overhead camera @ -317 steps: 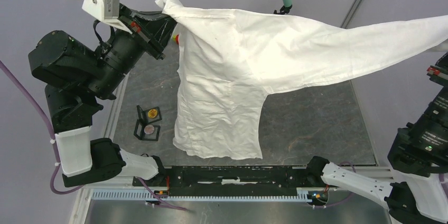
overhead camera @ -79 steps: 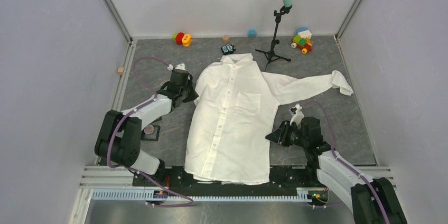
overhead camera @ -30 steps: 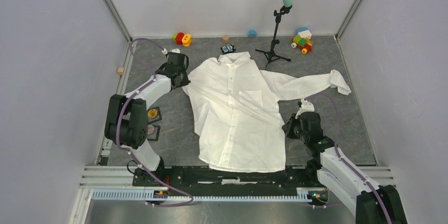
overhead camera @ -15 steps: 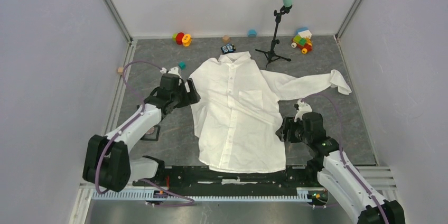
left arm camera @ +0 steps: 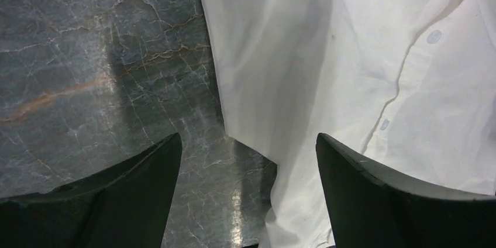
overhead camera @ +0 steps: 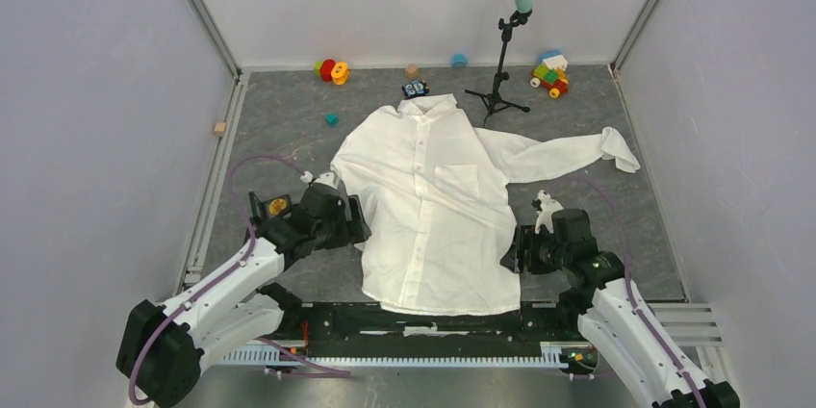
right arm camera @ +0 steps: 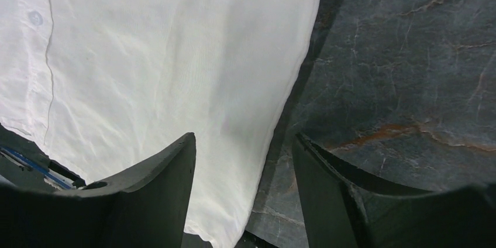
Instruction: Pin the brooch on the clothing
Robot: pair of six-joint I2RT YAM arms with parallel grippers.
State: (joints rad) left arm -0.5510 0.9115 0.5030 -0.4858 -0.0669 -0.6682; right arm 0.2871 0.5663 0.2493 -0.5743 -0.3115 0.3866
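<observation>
The clothing (overhead camera: 423, 206), a white button-up shirt, lies flat on the dark mat with its collar to the far side and chest pocket up. My left gripper (overhead camera: 357, 225) is open at its left edge; in the left wrist view the shirt (left arm camera: 351, 55) edge runs between the spread fingers (left arm camera: 117, 201), which grip nothing. My right gripper (overhead camera: 517, 249) stands open at the shirt's right hem, the cloth (right arm camera: 146, 55) under one finger (right arm camera: 146, 195) and bare mat under the other. A small round gold-orange brooch (overhead camera: 278, 204) sits in an open black case left of the left arm.
Along the far edge lie a red-and-yellow toy (overhead camera: 332, 69), a black stand (overhead camera: 500, 81) with a teal tube, a colourful block toy (overhead camera: 549, 73) and a small black gadget (overhead camera: 416, 89) by the collar. A teal bit (overhead camera: 330, 119) and a wooden cube (overhead camera: 220, 127) lie far left.
Both grippers have opened and let go of the shirt. The left arm has drawn back from the shoulder toward the near side along the shirt's left edge. The right gripper has come far down and inward to the shirt's right hem.
</observation>
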